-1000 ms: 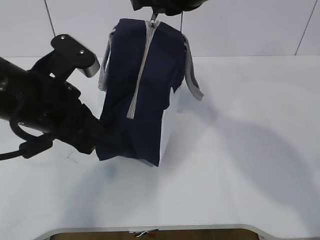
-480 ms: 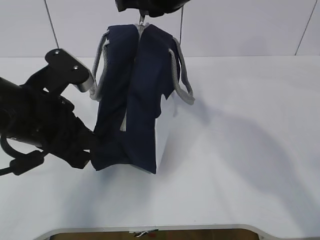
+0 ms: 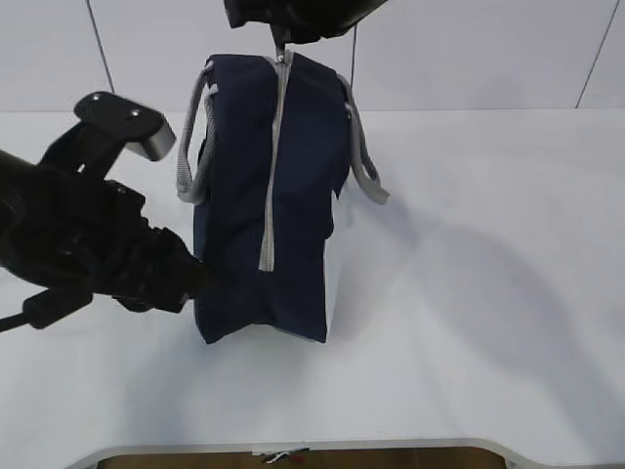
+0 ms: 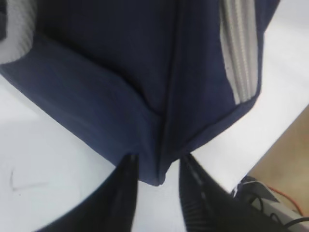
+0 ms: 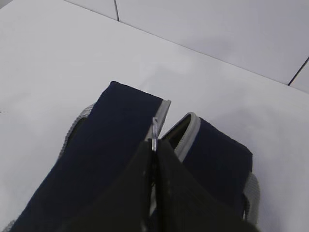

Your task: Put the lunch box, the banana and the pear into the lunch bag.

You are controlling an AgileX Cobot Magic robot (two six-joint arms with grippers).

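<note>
I have the lunch bag [image 3: 269,195] standing on end near the middle of the white table [image 3: 469,293], its grey zipper [image 3: 273,166] running down the face toward me, webbing handles [image 3: 363,156] drooping off both sides; the white lower panel shows at its right foot. My right gripper [image 5: 153,140] is clenched on the zipper pull [image 5: 155,133] at the bag's top end, and in the right wrist view the 2 zipper edges have parted a little just beyond the pull, so the mouth is not yet fully closed. My left gripper [image 4: 157,176] sits at the bag's bottom corner; its jaws stand apart on either side of the fabric fold, and I cannot tell whether they touch the cloth or grip it.

I cannot judge how far along the task is: the zipper is mostly shut, and none of the 3 items is in view.

The lunch box, banana and pear appear in no view; whether they are inside the bag, off frame or behind the bag and my left arm, I cannot say. The bag's interior is hidden, and the right arm is cut off at the top edge of the exterior view.
</note>
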